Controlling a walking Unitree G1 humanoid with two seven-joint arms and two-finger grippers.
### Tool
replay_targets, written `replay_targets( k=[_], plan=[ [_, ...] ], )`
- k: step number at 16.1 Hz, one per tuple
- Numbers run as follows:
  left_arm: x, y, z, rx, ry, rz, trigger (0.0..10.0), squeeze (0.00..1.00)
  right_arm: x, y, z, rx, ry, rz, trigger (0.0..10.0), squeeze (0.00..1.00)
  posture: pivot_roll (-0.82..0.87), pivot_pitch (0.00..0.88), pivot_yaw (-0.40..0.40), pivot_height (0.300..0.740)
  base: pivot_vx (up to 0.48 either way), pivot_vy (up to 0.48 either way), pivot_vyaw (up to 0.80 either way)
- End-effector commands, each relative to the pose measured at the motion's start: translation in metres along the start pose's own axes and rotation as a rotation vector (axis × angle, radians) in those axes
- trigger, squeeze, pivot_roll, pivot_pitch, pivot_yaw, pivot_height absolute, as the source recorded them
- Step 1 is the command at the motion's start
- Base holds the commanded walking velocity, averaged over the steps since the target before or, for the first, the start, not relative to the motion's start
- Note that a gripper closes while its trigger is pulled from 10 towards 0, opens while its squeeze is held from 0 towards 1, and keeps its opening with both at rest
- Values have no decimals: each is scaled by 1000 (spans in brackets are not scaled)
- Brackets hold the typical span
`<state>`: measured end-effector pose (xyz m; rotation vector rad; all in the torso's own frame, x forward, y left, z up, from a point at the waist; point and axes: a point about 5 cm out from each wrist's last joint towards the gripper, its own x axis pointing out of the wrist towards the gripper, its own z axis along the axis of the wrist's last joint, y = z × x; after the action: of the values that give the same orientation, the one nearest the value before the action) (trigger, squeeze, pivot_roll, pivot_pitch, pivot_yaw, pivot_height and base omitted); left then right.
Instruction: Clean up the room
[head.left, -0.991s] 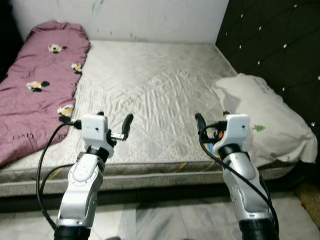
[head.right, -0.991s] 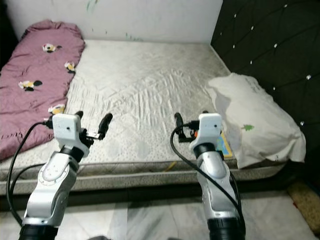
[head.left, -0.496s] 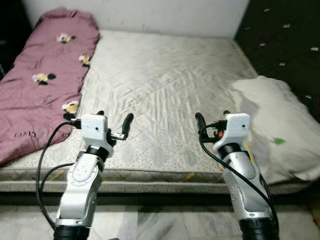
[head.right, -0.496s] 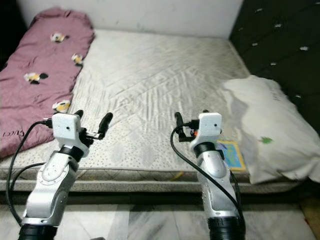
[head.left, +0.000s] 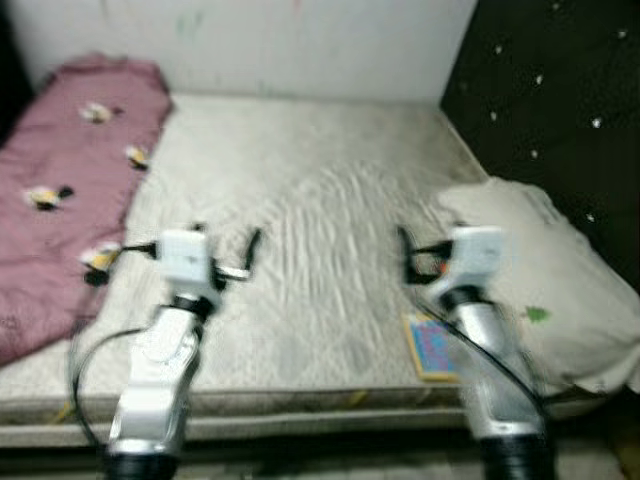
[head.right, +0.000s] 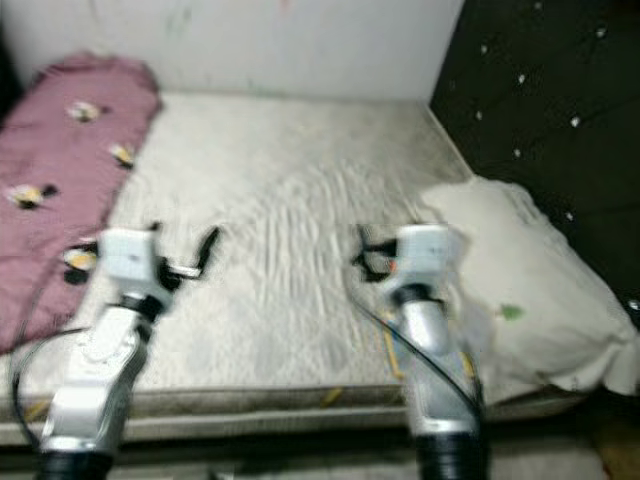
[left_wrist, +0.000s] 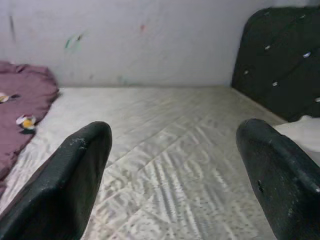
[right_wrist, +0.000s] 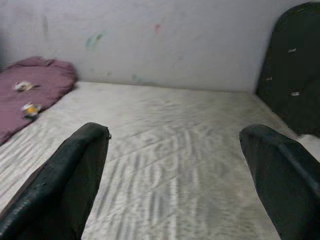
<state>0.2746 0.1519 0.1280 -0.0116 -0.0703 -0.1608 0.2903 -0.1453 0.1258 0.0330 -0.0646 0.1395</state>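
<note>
Grey quilted mattress (head.left: 300, 230) lies ahead of the robot, and both arms are raised over its near edge; the head views are blurred. Left gripper (head.left: 222, 258) and right gripper (head.left: 425, 262) each hold their fingers spread wide with nothing between them — the wrist views show bare mattress in the gap. Likely things to tidy: a small colourful book (head.left: 432, 347) lying flat near the mattress's near edge, just beside the right arm and below its gripper, its long axis running roughly away from the robot; a white pillow (head.left: 535, 285) just beyond it on the right, against the dark tufted headboard (head.left: 555, 100); a maroon blanket (head.left: 60, 190) along the left side, well apart from the left gripper. The right arm is plainly nearer the book; it would need to drop down and back toward the robot. A pale wall (head.left: 250, 45) closes the far side — marked with faint smudges.
</note>
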Motion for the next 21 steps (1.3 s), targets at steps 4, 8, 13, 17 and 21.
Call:
replay_targets(
  k=[4,8,13,17,21],
  plan=[
    [2,-6,-1,-25,10,-22,10000,0,-1,-10,1,-22,-4,-31,10000,0,-53,0,-58,740,0,240,0],
    [3,-6,0,-29,12,-19,10000,0,-1,-10,1,-24,-2,-28,10000,0,-52,0,-60,740,0,480,0],
    [3,-7,-1,-35,19,-22,10000,0,-1,-10,1,-28,2,-27,10000,0,-53,0,-61,740,0,480,-298],
    [3,-7,-1,-34,23,-21,10000,0,0,-10,1,-30,3,-26,10000,0,-55,0,-62,740,0,480,0],
    [4,-7,-1,-37,29,-21,10000,0,0,-10,1,-31,4,-26,10000,0,-56,0,-61,740,0,480,0]
  ],
)
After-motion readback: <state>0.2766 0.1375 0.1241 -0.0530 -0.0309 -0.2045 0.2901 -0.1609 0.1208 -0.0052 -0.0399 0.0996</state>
